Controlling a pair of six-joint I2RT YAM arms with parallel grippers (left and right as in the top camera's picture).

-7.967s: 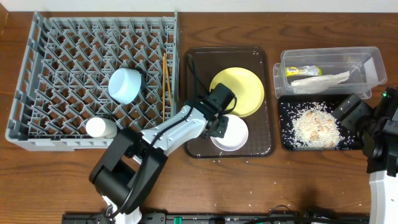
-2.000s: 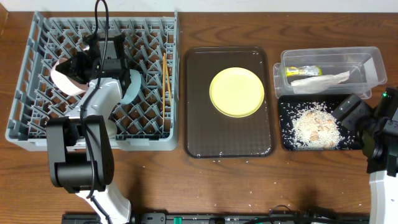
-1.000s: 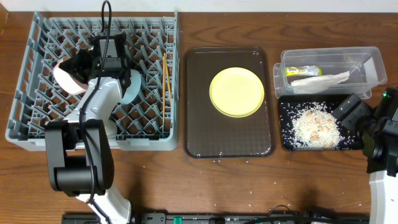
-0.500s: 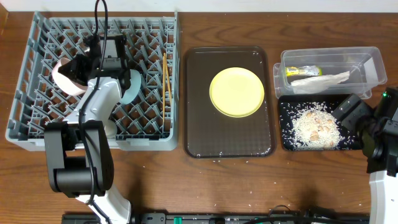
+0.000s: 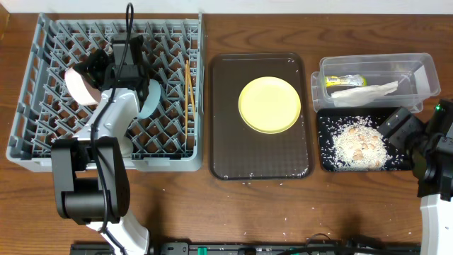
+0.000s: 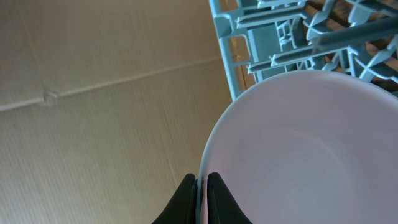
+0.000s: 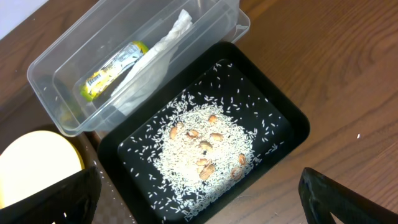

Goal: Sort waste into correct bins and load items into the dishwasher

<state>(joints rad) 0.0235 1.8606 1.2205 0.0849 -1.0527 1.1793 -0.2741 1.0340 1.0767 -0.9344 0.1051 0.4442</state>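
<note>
Left wrist view has the left tool [image 6: 202, 186] clamped on the rim of the pale pink round bowl [image 6: 298, 149], fingertips nearly together with the thin wall between them, one inside and one outside. The bowl fills the right of that view, its hollow facing the camera, with pegs of the large grey plastic lattice dish rack [image 6: 267, 25] behind its upper edge.

From overhead, the bowl [image 5: 78, 85] hangs tipped on edge over the rack's [image 5: 28, 152] left half, towards the far side, and juts out to the left of the tool [image 5: 98, 72]. A light blue round bowl [image 5: 150, 100] stands on edge among the pegs just to the arm's right.

I'd judge the pink bowl stiff, light and smooth-walled, likely slick. A rim pinch is the natural hold, but it could let the bowl swing or slip. Seating it between pegs looks safer than letting it drop.

The right tool [image 7: 199, 180] stands wide apart, holding nothing, near the surface's right edge.
</note>
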